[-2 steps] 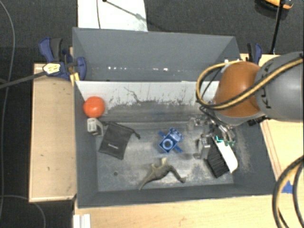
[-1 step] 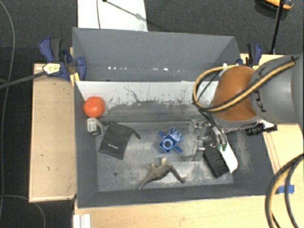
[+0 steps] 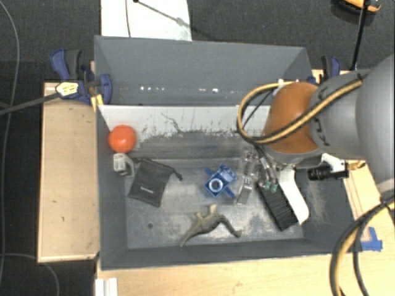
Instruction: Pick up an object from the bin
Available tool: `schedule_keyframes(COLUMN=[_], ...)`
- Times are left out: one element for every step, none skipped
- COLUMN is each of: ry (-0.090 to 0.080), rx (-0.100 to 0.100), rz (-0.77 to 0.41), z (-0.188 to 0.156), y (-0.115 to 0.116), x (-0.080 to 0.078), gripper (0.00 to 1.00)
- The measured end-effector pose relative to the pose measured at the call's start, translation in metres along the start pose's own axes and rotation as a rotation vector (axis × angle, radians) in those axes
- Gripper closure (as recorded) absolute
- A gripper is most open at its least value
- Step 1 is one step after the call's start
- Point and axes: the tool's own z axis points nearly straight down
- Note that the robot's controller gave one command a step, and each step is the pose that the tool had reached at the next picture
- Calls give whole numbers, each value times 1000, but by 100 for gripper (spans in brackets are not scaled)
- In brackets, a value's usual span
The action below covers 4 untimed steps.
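i see the pincer [image 3: 248, 182] just right of the blue plastic piece [image 3: 219, 181], but cannot tell how open it is.

the arm [image 3: 367, 110] is a thick, rounded link in smooth pale grey, with a soft sheen along its upper curve. at its end sits an orange cover [image 3: 289, 125], dome-shaped and glossy, turning brownish toward its lower edge. a pair of cables [image 3: 245, 111], one black and one yellow, runs side by side from the grey link across the top of the orange cover and bows out wide round its left side. below the cover a small white bracket [image 3: 331, 161] juts out, with a short black cylinder [image 3: 322, 173] just under it. the tool [image 3: 250, 179] is a narrow assembly of bare silvery metal, with thin wires and a small green part beside it.
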Motion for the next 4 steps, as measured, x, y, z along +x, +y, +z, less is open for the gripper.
schedule_keyframes(ry=[-4, -2, -4, -13], rx=[0, -2, 0, -7], rz=[-235, -301, -197, -119], z=[5, 5, -3, 2], y=[42, 60, 88, 133], x=[1, 9, 11, 67], gripper=[0, 0, 0, 100])
